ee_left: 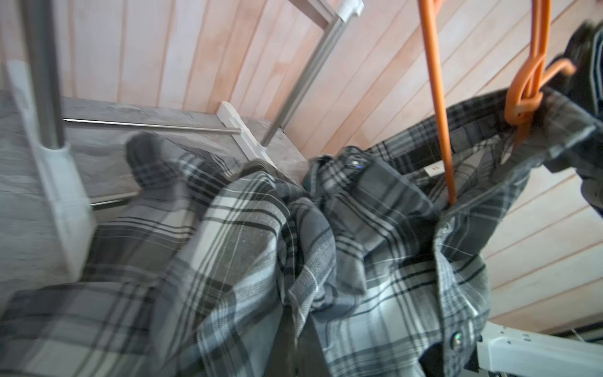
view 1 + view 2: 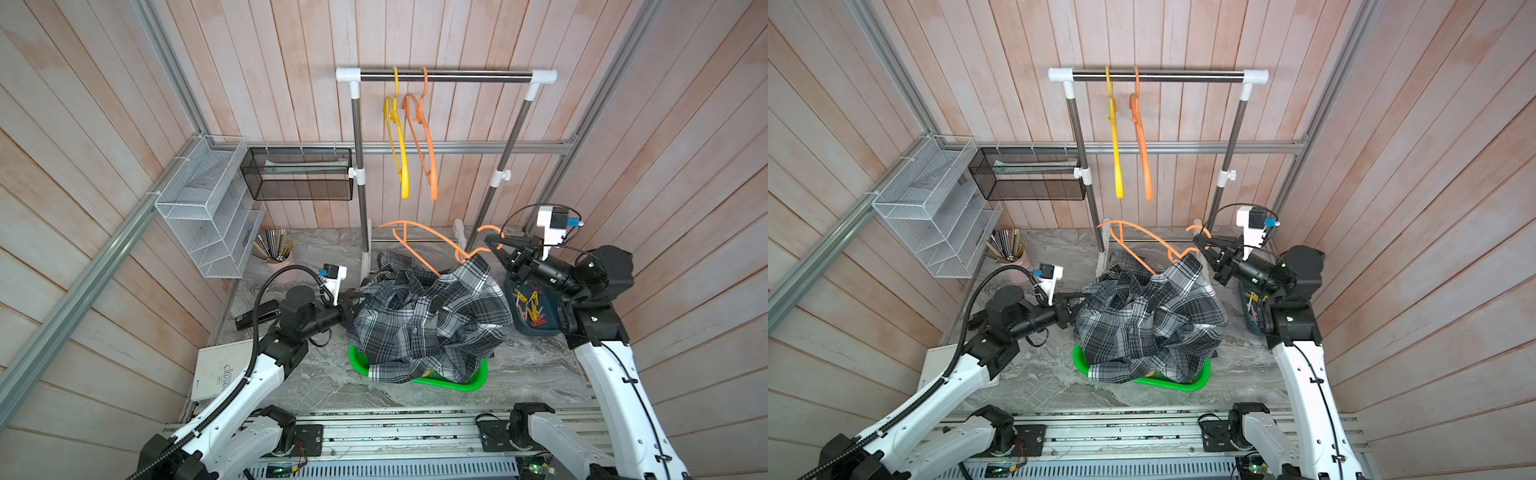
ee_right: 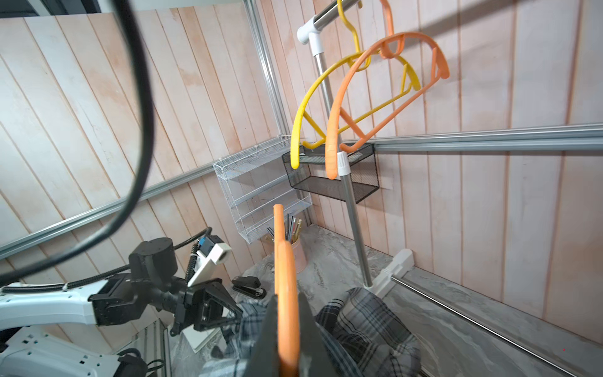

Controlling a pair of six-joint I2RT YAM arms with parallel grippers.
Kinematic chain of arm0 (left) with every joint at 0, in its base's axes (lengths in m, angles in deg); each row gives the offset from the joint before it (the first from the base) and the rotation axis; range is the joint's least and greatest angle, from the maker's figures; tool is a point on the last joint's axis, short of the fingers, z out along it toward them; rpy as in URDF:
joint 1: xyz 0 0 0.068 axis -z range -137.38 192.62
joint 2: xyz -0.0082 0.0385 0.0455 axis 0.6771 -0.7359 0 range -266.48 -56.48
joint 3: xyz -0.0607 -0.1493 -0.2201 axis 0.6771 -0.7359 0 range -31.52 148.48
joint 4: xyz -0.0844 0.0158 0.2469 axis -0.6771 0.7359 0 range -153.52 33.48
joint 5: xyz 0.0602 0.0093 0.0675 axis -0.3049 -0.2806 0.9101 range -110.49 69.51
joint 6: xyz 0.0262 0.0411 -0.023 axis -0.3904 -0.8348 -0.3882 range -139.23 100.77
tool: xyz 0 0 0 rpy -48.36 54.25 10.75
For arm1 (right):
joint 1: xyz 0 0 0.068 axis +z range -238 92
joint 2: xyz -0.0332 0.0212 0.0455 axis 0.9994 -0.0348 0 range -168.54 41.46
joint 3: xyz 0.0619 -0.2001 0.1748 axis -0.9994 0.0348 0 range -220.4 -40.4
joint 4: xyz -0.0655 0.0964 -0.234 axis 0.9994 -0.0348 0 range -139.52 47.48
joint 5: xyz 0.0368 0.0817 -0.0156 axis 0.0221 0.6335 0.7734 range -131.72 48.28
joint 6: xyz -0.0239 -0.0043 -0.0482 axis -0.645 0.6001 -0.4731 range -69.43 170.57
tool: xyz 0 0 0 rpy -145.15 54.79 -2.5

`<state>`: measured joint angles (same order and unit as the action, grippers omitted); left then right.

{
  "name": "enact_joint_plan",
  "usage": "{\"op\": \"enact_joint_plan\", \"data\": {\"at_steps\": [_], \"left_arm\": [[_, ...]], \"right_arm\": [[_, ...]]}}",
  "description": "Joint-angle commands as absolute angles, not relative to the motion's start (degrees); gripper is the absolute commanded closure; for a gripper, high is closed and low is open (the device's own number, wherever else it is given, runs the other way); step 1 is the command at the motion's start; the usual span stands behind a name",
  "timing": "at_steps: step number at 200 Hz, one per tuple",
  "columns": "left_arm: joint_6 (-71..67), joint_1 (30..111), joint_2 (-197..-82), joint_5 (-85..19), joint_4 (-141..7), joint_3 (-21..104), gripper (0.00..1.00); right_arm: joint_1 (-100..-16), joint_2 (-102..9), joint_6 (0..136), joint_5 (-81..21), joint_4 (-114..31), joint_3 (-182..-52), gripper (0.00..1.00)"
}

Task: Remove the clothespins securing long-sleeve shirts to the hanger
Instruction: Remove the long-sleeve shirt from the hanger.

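Bare grey marbled counter (image 2: 332, 382) lies open before the green plastic basket (image 2: 465, 385); the steel clothes rack (image 2: 444, 75) stands behind. My right hand (image 2: 494, 243) is clenched on the hook of the thin orange plastic hanger (image 3: 286, 277); its grey-black-white plaid shirt (image 2: 428, 324) sags into the basket. My left hand (image 2: 353, 303) pinches the shirt's left edge. The mixed-colour plastic clothespins (image 2: 530, 307) lie in a dark blue bin (image 2: 540, 332) beside my right arm.

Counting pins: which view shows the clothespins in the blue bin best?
A top view: the clothespins lie mostly unobstructed in the blue bin. In a top view where the right arm covers the bin, only a few show. Neither wrist view shows them.
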<state>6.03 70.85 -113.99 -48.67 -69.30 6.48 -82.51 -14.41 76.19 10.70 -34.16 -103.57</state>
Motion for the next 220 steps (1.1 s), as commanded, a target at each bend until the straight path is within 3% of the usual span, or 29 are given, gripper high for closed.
{"op": "enact_joint_plan", "data": {"at_steps": [1, 7, 15, 36, 50, 116, 157, 194, 220], "left_arm": [[4.10, 76.52, -116.93, -42.09, -66.50, 10.75, 1.00], [4.94, 76.66, -117.50, -42.07, -65.69, 12.02, 0.99], [5.63, 76.70, -117.74, -42.12, -64.64, 14.01, 0.82], [5.72, 76.65, -115.89, -39.59, -63.15, 18.51, 0.50], [6.75, 76.72, -113.49, -37.90, -65.17, 19.66, 0.37], [24.06, 75.98, -116.32, -35.39, -75.94, 21.05, 0.30], [34.92, 74.13, -121.97, -40.01, -81.02, 21.77, 0.31], [38.14, 74.00, -124.94, -39.44, -83.79, 22.26, 0.31], [40.31, 73.98, -126.29, -38.39, -86.07, 21.77, 0.41]], "right_arm": [[-76.22, -16.87, 71.19, 2.45, -36.82, -105.69, 1.00], [-74.72, -17.71, 70.40, 0.72, -37.64, -105.80, 1.00], [-72.94, -18.73, 69.46, -1.00, -38.33, -105.85, 1.00], [-68.84, -21.03, 67.59, -5.32, -38.91, -105.56, 1.00], [-66.62, -22.72, 66.71, -7.27, -38.80, -105.90, 1.00], [-59.04, -27.00, 64.28, -14.15, -34.40, -107.83, 1.00], [-54.28, -26.61, 61.86, -19.41, -30.27, -106.92, 1.00], [-51.85, -26.50, 60.52, -15.96, -26.68, -104.87, 1.00], [-50.71, -26.18, 60.43, -13.57, -24.82, -103.59, 1.00]]}}
